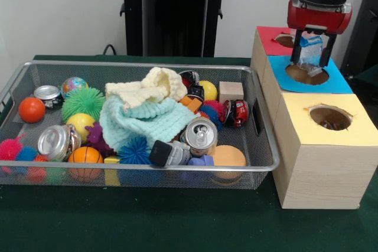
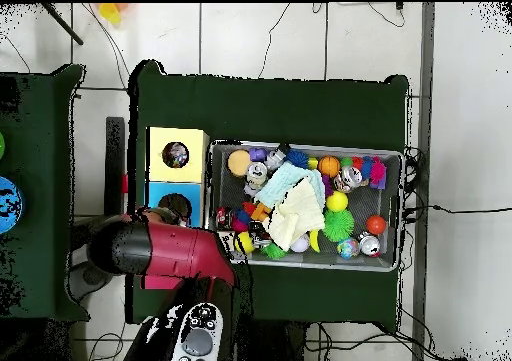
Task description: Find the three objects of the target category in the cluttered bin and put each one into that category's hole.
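Note:
My gripper (image 1: 312, 58) hangs at the right, straight above the round hole of the blue-topped box (image 1: 307, 75). It is shut on a crumpled blue and silver thing that looks like a crushed can (image 1: 309, 50), held just over the hole. In the mesh bin (image 1: 267, 163) lie more cans: a silver one (image 1: 202, 135) near the front, another (image 1: 58, 141) at the left, a small one (image 1: 47, 93) at the back left and a red one (image 1: 238, 112). In the overhead view the arm (image 2: 165, 252) hides the gripper and reaches over the blue box (image 2: 160, 192).
A red-topped box (image 1: 270, 38) stands behind the blue one and a yellow-topped box (image 1: 354, 131) in front, each with a hole. Cream and mint cloths (image 1: 155, 113) cover the bin's middle among balls, spiky toys and a wooden cube (image 1: 231, 91).

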Robot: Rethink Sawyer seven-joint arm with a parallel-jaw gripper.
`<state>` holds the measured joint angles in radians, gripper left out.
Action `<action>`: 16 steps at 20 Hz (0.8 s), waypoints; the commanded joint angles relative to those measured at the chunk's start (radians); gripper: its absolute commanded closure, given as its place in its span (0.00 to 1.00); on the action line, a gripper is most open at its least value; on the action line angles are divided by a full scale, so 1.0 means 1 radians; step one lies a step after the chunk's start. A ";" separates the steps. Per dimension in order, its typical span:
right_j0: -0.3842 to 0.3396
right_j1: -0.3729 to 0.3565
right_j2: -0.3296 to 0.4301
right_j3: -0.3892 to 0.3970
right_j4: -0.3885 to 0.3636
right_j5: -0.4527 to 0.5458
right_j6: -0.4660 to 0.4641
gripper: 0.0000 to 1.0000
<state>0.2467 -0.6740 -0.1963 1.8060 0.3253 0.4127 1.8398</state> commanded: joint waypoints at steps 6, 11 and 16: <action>-0.013 0.018 0.055 -0.028 0.021 -0.013 0.193 1.00; -0.015 -0.012 0.013 -0.109 -0.022 0.098 0.144 1.00; -0.019 -0.021 0.018 -0.096 -0.020 0.081 0.142 1.00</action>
<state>0.2501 -0.6843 -0.2053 1.7665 0.3238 0.4133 1.8398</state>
